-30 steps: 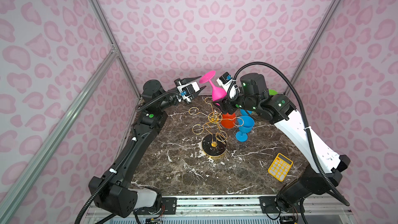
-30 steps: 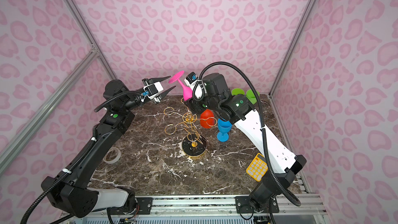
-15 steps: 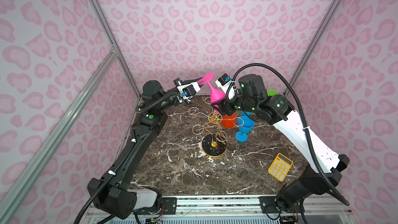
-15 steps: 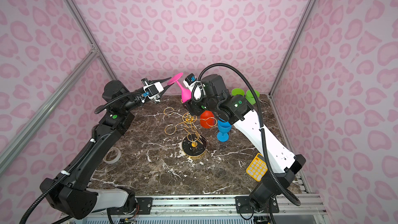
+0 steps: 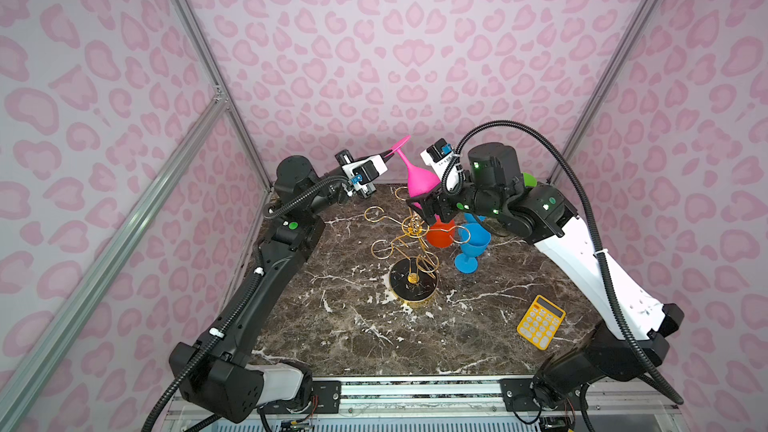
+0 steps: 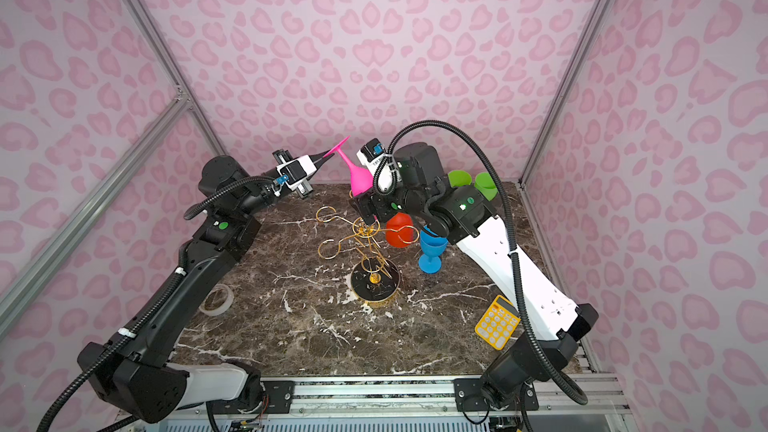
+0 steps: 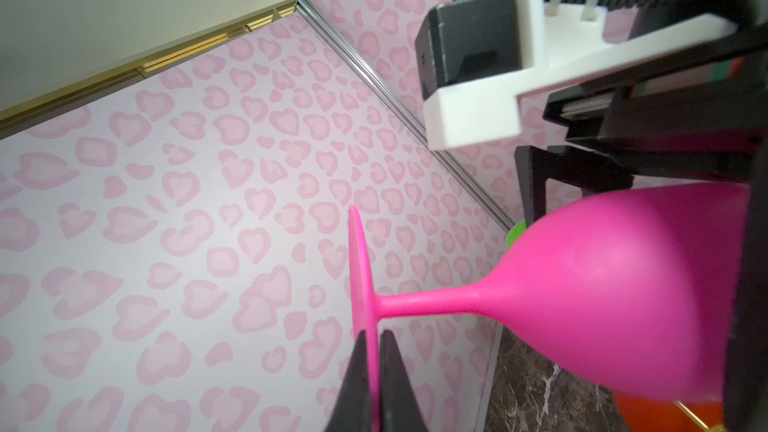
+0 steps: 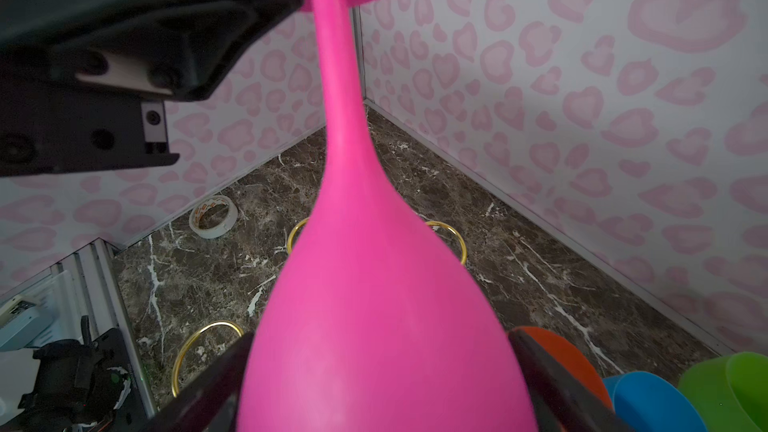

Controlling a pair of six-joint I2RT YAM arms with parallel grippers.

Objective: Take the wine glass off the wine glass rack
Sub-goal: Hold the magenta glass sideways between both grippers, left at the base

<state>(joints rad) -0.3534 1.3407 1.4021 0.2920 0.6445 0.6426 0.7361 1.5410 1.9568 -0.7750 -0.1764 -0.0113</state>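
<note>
Black-and-white arms (image 5: 270, 268) carry ribbed cables (image 5: 508, 122) and apparently green lights (image 5: 293, 225).

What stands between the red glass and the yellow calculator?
The blue glass stands there, close beside the red glass; from it to the yellow calculator the marble table is bare. Both top views show this.

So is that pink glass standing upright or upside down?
Upside down, tilted: the pink wine glass has its foot uppermost, pinched by the left gripper, with the bowl hanging below.
</note>
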